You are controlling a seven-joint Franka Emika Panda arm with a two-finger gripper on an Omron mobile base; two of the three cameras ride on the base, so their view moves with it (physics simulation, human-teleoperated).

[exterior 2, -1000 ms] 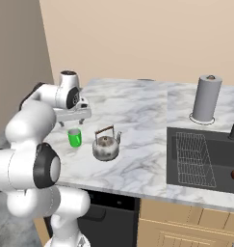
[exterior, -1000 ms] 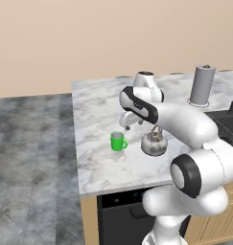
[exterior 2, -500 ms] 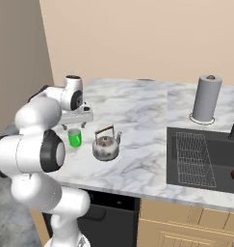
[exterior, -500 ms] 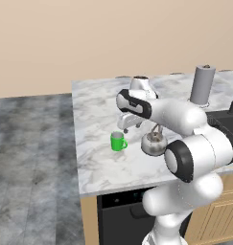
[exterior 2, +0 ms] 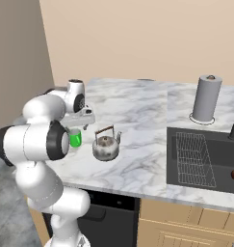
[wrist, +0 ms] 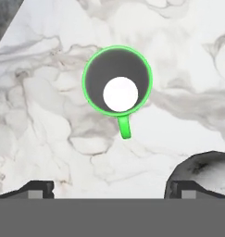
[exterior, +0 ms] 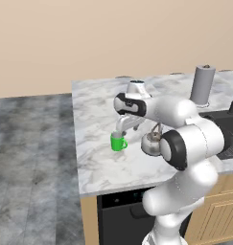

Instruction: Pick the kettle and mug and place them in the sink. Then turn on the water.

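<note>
Biggest thing here: the white marble counter (exterior: 96,162), grey-veined, glossy, w/ wood cabinet fronts and a dark appliance front under it. Plain beige wall behind, mottled grey stone-look floor (exterior: 31,158) to the side.

Sink (exterior 2: 205,159) next: dark grey rectangular basin sunk in the marble at the far end of the counter, thin wire rack (exterior 2: 195,159) inside. The right base view shows only part of the basin, cut off at the right edge; the left base view catches just its dark edge behind the arm.

Paper-towel roll (exterior 2: 206,98): tall grey cylinder, upright, behind the sink.

Kettle (exterior 2: 106,146): squat, round, silvery metal, thin arched handle up top, standing on the marble well apart from the sink. Left base view has it half hidden by the arm.

Mug (exterior: 118,142): small, bright green, upright, near the kettle but not touching. Hand view looks straight down into it: round green rim, dark inner wall, pale disc at the bottom, handle pointing toward the fingers.

Gripper (exterior: 119,132) hangs just above the mug, jaws spread wide, nothing between them; the 2 dark fingertips (wrist: 37,189) stand far apart in the hand view.
</note>
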